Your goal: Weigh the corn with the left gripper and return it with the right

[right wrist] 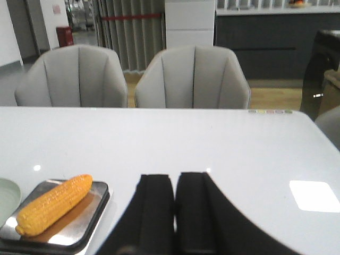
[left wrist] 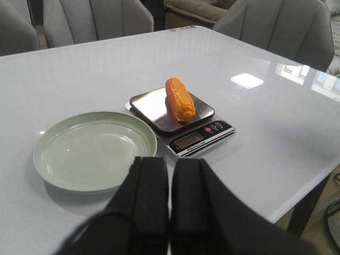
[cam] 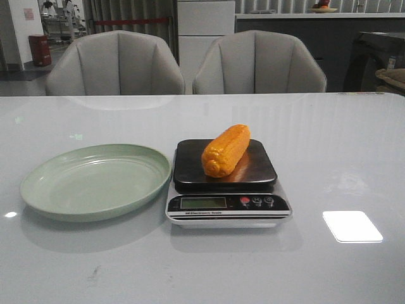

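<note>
The orange-yellow corn (cam: 226, 149) lies on the steel platform of a kitchen scale (cam: 226, 201) at the table's middle. It also shows in the left wrist view (left wrist: 179, 99) and in the right wrist view (right wrist: 53, 203). A pale green plate (cam: 44, 190) sits empty to the left of the scale, also in the left wrist view (left wrist: 53, 170). My left gripper (left wrist: 170, 162) is shut and empty, high above the table's near side, back from the plate and scale. My right gripper (right wrist: 176, 178) is shut and empty, to the right of the scale. Neither gripper shows in the front view.
Two grey chairs (cam: 114, 63) (cam: 258, 62) stand behind the far table edge. A bright light patch (cam: 352, 226) reflects on the glossy table to the right of the scale. The table's right edge (left wrist: 319, 175) shows in the left wrist view.
</note>
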